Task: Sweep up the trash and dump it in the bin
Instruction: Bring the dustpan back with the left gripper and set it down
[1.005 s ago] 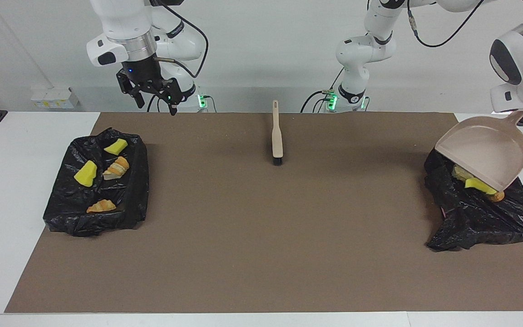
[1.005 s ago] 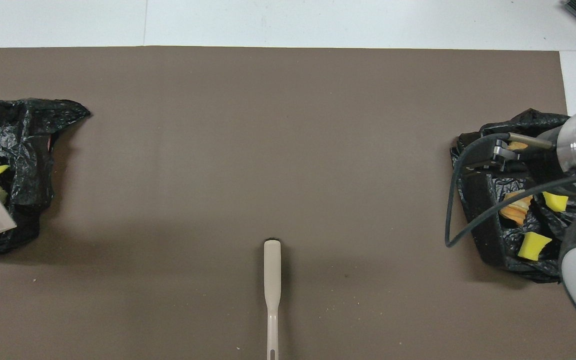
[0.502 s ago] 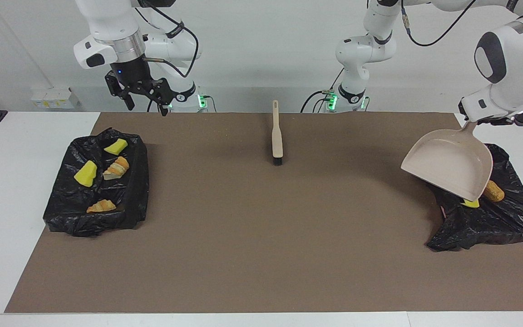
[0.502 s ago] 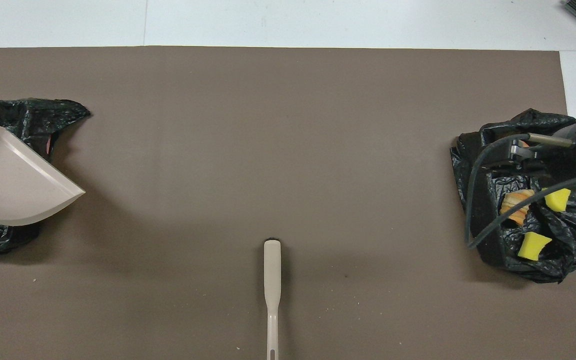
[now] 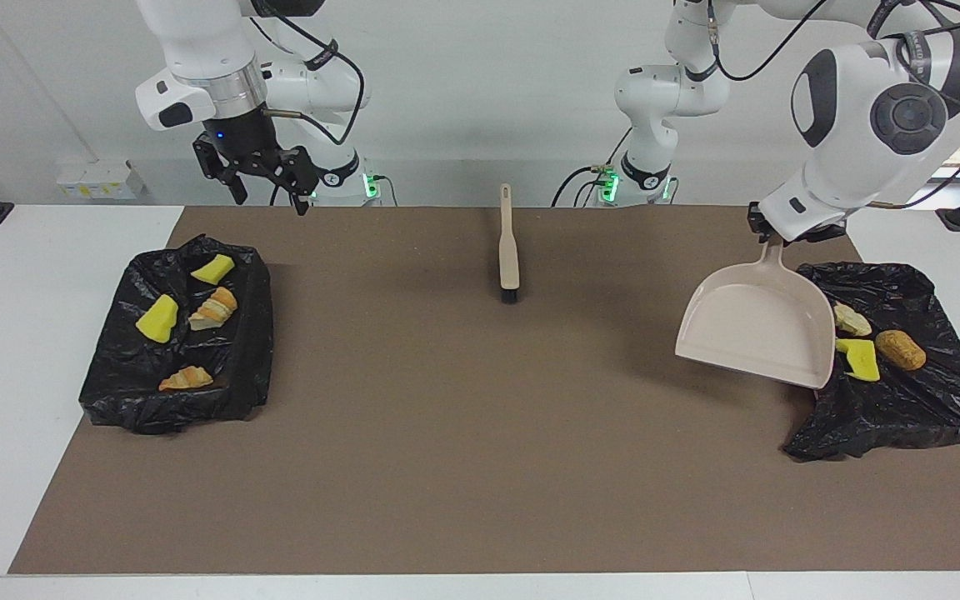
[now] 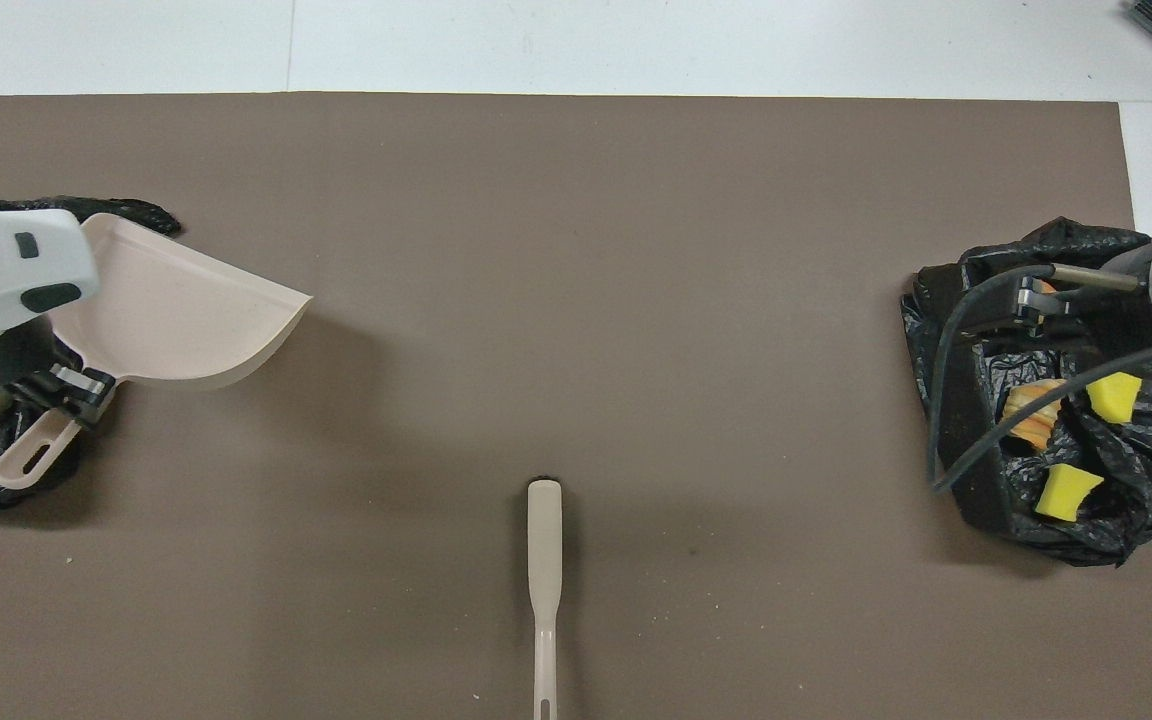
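The left arm comes down from the upper right of the facing view. Its left gripper (image 5: 772, 233) is closed on a handle and points down. The right arm stands at the upper left of that view. Its right gripper (image 5: 267, 179) hangs up in the air with its fingers spread apart.

seven trash pieces (image 5: 157, 319), two bags (image 5: 113, 392)
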`<state>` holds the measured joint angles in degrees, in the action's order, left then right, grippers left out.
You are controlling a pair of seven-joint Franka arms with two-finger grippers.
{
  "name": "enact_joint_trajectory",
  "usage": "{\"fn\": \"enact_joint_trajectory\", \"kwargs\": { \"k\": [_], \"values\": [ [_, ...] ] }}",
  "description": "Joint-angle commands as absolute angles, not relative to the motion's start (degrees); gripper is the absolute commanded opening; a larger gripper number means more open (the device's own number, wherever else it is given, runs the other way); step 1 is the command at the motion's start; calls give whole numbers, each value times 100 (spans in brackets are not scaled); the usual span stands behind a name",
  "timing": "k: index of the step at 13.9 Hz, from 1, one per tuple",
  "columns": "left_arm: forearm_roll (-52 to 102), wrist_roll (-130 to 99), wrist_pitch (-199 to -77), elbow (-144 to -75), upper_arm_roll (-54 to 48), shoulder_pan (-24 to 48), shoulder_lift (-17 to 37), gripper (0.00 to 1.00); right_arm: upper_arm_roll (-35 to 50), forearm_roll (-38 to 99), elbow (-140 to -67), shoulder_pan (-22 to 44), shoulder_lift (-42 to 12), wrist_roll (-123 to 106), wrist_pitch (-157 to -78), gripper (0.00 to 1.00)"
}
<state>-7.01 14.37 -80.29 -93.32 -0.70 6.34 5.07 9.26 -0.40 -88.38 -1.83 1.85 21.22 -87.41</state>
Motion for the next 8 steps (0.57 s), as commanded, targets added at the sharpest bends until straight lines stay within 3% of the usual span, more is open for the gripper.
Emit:
{"fn": "enact_joint_trajectory", "kwargs": {
  "k": [1,5,8],
  "values": [
    [-230,1222,-8568,-9791,26,1097,228,0,975,-53,-8728,-220,141,2030,-8701,100],
    [131,64,-9376,-10019,26,2116,290,0,976,-44,-8745,-211,158,2030,-8701,100],
    [579,-638,-9999,-10098,26,2600,649,0,976,-44,-8745,-211,167,2030,-8701,100]
  ]
}}
